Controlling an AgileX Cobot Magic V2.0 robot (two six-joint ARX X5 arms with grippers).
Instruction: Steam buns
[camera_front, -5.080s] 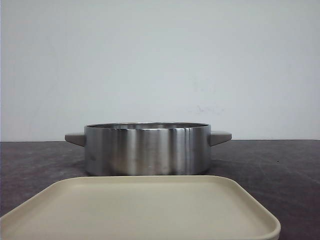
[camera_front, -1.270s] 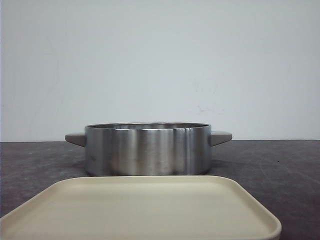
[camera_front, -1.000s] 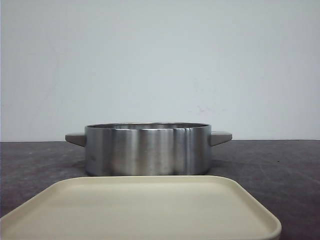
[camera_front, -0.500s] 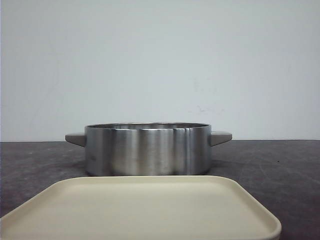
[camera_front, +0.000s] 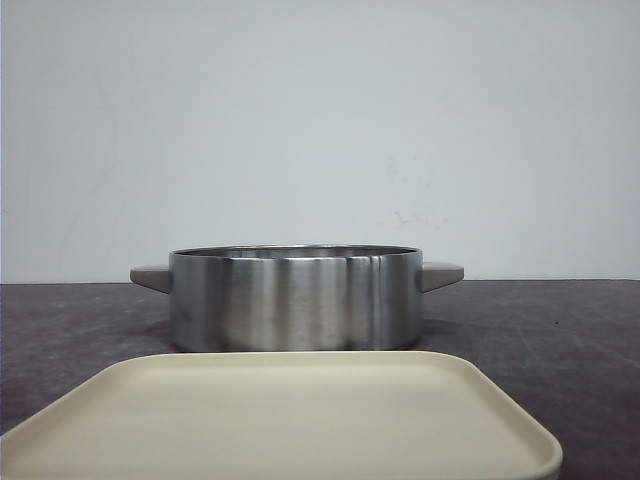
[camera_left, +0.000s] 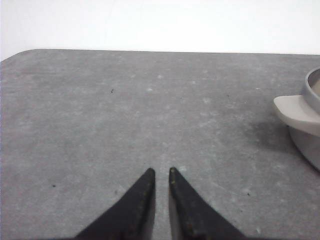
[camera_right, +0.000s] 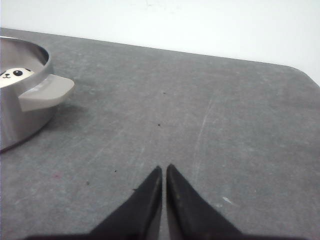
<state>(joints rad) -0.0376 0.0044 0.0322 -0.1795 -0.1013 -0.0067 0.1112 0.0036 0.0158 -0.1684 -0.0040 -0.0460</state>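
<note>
Dark grey table (camera_front: 560, 330) ran back to a plain white wall (camera_front: 320, 120). On it stood a steel pot (camera_front: 295, 300) with pale handles, and a beige tray (camera_front: 280, 420) lay just in front of it. One panda-faced bun (camera_right: 14, 76) showed inside the pot. Each gripper hung low over bare table beside the pot, left gripper (camera_left: 161, 172) and right gripper (camera_right: 164, 168) both with fingers nearly pressed together, pinching nothing.

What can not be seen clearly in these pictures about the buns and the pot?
- Pot inside: hidden by its own steel wall in the front view.
- Number of buns: the right wrist view shows only one bun, partly behind the rim and cut by the picture edge.
- Left wrist view: only a pot handle and a strip of rim show.
</note>
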